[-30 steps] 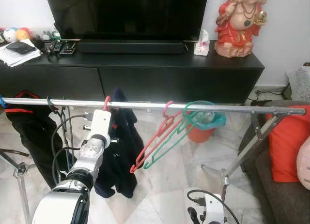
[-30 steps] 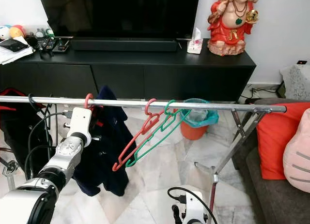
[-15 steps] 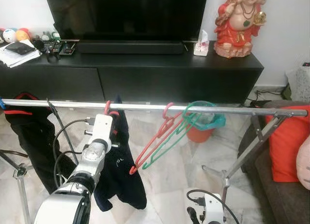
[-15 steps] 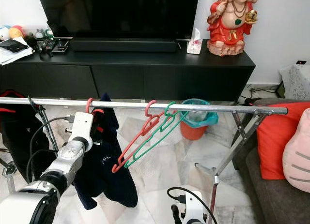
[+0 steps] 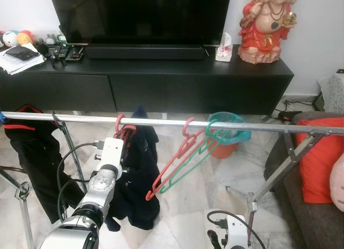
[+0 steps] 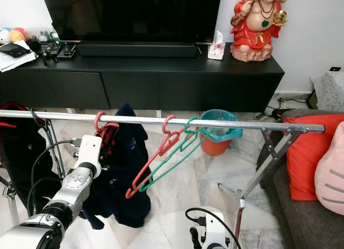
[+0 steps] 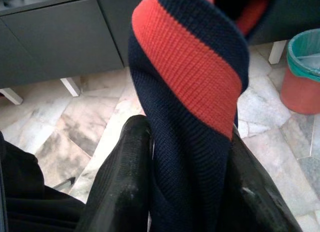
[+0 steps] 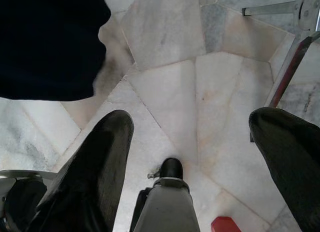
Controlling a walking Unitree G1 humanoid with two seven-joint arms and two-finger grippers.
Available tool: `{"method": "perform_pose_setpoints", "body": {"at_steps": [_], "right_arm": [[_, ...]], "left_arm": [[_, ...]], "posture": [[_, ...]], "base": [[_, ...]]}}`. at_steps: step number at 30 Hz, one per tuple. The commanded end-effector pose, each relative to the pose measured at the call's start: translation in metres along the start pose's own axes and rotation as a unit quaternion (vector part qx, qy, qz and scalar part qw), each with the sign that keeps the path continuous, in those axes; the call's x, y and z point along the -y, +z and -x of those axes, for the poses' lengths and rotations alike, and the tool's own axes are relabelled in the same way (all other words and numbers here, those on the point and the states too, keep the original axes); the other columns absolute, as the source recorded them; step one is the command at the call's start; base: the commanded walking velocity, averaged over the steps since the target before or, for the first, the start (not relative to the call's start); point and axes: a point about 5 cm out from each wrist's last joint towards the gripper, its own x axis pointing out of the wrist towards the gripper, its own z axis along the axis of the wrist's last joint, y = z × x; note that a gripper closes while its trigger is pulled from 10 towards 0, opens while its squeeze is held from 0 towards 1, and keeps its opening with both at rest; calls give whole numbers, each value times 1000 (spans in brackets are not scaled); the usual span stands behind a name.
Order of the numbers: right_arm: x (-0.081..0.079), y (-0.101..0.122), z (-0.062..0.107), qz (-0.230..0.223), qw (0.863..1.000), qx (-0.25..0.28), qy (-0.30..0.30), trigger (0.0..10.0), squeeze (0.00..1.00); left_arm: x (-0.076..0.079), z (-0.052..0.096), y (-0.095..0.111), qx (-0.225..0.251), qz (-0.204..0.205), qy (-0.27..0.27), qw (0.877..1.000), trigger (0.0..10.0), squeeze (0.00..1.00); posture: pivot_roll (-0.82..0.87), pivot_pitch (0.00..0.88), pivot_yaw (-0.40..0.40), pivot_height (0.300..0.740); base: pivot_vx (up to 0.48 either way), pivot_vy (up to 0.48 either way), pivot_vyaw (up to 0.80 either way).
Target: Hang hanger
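Marble floor tiles (image 5: 199, 195) run under a silver clothes rail (image 5: 161, 121) that crosses the room in front of a long black TV cabinet (image 5: 161, 77).

The task's hanger, a red hanger (image 5: 124, 129) carrying a navy garment with a red band (image 5: 141, 173), has its hook over the rail left of centre. The left gripper (image 7: 187, 187) is just below the rail at that garment; in the left wrist view its two black fingers (image 7: 125, 182) are closed on the navy and red knit fabric, one on each side.

Further right along the rail, an empty red hanger (image 5: 174, 160) and an empty green hanger (image 5: 201, 147) hang side by side, both tilted down toward the left. A black garment (image 5: 32, 147) hangs near the rail's left end.

The right gripper (image 8: 195, 172) hangs low over the floor, its fingers (image 8: 95, 177) spread wide apart with nothing between them.

Open rail remains between the green hanger and the right-hand support leg (image 5: 279, 168). A teal-lined orange bin (image 5: 228, 139) stands on the floor behind the rail, a red cushion (image 5: 320, 157) lies at the right edge, and a red figurine (image 5: 266, 26) sits on the cabinet's right end.
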Motion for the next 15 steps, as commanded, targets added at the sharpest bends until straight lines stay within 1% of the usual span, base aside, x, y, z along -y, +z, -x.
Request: {"method": "perform_pose_setpoints", "body": {"at_steps": [1,7,8,9,11,13,14,15], "right_arm": [[2,-1,0,-2,1000,0,-3,10000,0],[2,-1,1,-2,1000,1,-3,10000,0],[2,-1,1,-2,1000,1,-3,10000,0],[2,-1,1,-2,1000,1,-3,10000,0],[3,-2,1,-3,1000,1,-4,10000,0],[3,-2,1,-2,1000,0,-4,10000,0],[3,-2,1,-2,1000,0,-4,10000,0],[3,-2,1,-2,1000,0,-4,10000,0]], "left_arm": [[-6,-1,5,13,-2,9,1000,10000,1000],[-9,1,14,53,6,12,999,10000,1000],[-11,3,18,74,11,5,997,10000,1000],[-11,3,18,74,11,5,997,10000,1000],[-12,9,22,101,15,-5,995,10000,1000],[-14,14,22,111,10,-9,994,10000,1000],[-16,20,22,120,12,-12,993,10000,1000],[-16,21,22,122,14,-13,992,10000,1000]], "posture": [[-35,0,-16,740],[-32,0,-18,740],[-32,0,-16,740],[-32,0,-16,740],[-31,0,-17,740],[-31,0,-17,740],[-27,0,-19,740],[-27,0,-19,740]], "base": [[0,0,0],[0,0,0],[0,0,0],[0,0,0],[0,0,0],[0,0,0],[0,0,0],[0,0,0]]}}
